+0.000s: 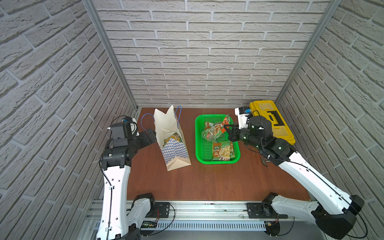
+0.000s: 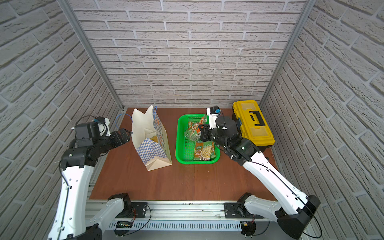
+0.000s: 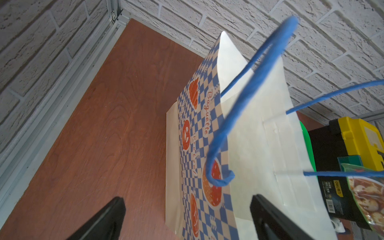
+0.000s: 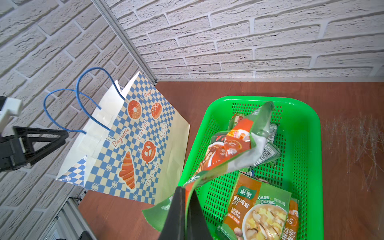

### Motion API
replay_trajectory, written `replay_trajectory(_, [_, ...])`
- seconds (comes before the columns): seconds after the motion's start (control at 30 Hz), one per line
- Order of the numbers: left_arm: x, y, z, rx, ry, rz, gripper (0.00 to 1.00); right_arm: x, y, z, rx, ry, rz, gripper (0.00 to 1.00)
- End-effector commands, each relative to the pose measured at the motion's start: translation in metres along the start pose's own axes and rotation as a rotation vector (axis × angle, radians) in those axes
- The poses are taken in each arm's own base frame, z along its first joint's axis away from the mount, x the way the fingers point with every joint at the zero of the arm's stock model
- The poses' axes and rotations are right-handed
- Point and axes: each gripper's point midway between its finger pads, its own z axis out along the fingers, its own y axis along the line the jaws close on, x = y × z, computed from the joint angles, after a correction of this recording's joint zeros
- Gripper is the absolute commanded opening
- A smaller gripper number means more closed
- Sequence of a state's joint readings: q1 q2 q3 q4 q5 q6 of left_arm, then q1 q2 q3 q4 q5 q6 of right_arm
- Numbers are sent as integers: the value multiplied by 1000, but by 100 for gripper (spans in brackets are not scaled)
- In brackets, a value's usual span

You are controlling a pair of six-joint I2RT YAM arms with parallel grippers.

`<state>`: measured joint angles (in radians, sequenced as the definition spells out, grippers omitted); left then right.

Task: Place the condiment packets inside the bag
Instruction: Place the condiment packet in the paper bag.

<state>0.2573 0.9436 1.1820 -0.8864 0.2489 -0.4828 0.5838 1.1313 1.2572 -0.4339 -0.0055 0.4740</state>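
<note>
Right gripper (image 4: 185, 192) is clamped tight on the corner of a green condiment packet (image 4: 228, 149), and that packet hangs crumpled and tilted above the green perforated basket (image 4: 307, 145), clear of the mesh floor. Under it, more packets (image 4: 270, 145) lie bunched at the basket's far end, one showing its barcoded back. At the near end a flat packet (image 4: 257, 209) lies face up with its soup photo showing, and another is tucked against its side.

In both top views the basket (image 1: 197, 141) sits around the middle of the tabletop (image 1: 207, 182), toward the far edge. The bag (image 1: 166, 124) stands upright just to its left, mouth open, the two close but apart. Look down into the bag and one packet (image 1: 172, 137) is already lying at the bottom.

Over on the other side, the left gripper (image 1: 151, 133) is spread as wide as it goes and grips nothing. It sits just beside the bag's left wall by a blue cord handle (image 3: 249, 93); whether a finger touches the paper is hard to tell.

The yellow toolbox (image 1: 270, 120) sits at the far right corner, behind the right arm.
</note>
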Motion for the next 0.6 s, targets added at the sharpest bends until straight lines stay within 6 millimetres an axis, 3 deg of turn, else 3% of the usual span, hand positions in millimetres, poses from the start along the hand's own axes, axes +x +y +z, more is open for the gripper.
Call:
replay_trajectory(0.0, [-3,-2,11,54,-9,-14,98,-44,40,-24,-163,-132,-21,3])
replay_trajectory(0.4, [5,6,27,89,-9,-61,98,-78,122,-51,-465,-211,-72,3])
replay_trajectory(0.57, [7,5,29,107,-12,-65,91,-82,161,-52,-547,-207,-136,3])
